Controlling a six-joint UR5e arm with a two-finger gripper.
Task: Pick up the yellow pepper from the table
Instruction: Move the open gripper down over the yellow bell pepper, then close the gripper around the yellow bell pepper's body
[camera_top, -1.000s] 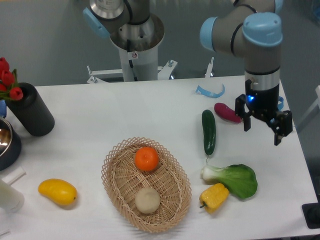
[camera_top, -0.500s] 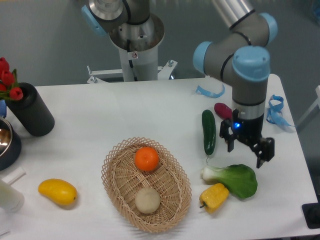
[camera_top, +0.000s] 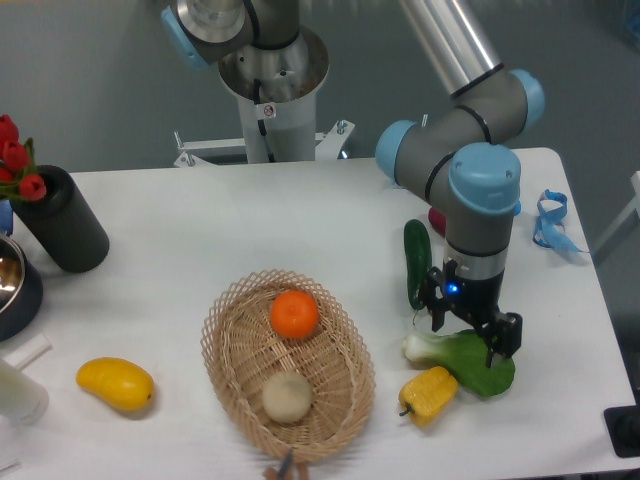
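A: Where's your gripper now?

B: It's come down and left from near the purple vegetable a second ago. Now it hangs over the bok choy, jaws spread, holding nothing.

A: And the yellow pepper?

B: On the table, touching the bok choy's lower left edge, untouched. The wicker basket has shifted slightly. You're closing in; you need a bit more travel down-left before descending.
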